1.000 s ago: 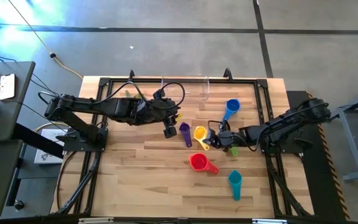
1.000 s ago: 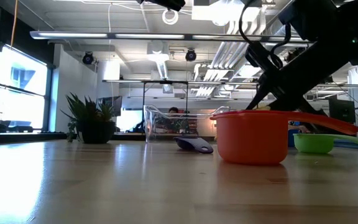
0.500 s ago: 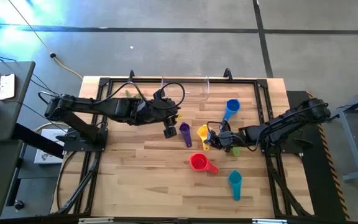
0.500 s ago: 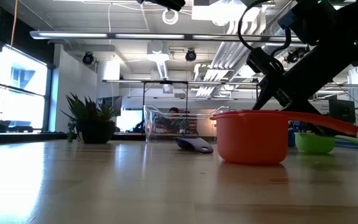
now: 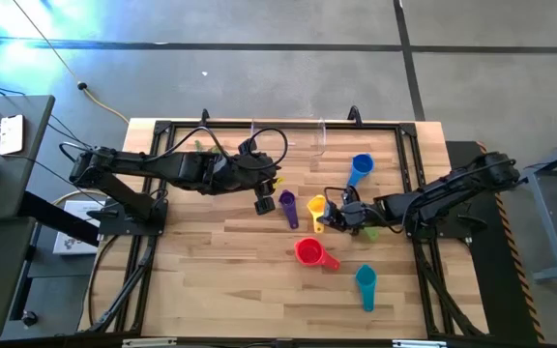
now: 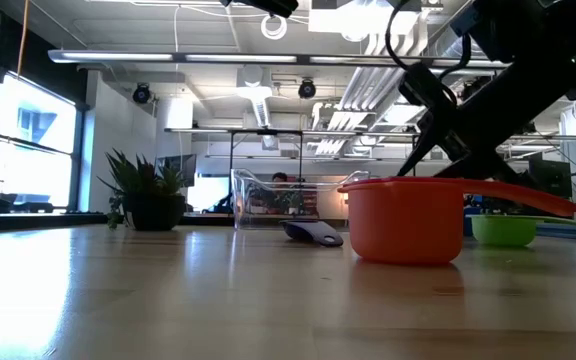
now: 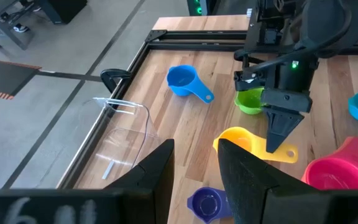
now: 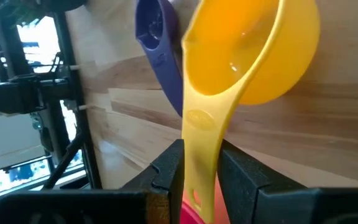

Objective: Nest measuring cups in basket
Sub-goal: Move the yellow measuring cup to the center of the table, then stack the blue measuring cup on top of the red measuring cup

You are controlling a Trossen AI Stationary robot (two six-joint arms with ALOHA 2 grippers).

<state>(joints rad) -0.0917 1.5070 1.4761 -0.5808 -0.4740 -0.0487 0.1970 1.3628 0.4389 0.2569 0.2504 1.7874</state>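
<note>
The yellow measuring cup (image 5: 314, 205) lies mid-table, and my right gripper (image 5: 327, 220) is part open around its handle, reaching in from the table's right. Around it on the wood lie the purple cup (image 5: 287, 201), blue cup (image 5: 360, 166), red cup (image 5: 307, 252) and teal cup (image 5: 366, 278). The green cup (image 7: 250, 101) sits half under my right arm. The clear basket (image 5: 288, 135) stands at the far edge with no cup in it. My left gripper (image 5: 264, 205) hangs open above the table, left of the purple cup, holding nothing. My right gripper has the yellow cup's handle (image 8: 201, 137) between its two fingers (image 8: 166, 174), one on each long edge. The fingers slant down from the table's right and lie along the handle. The bowl (image 8: 253, 50) points away from the gripper, low over the wood; whether it rests there I cannot tell.
A small potted plant (image 6: 148, 195) stands near the far left corner. A black frame (image 5: 162, 126) rims the tabletop. The near half of the table is bare wood apart from the red and teal cups.
</note>
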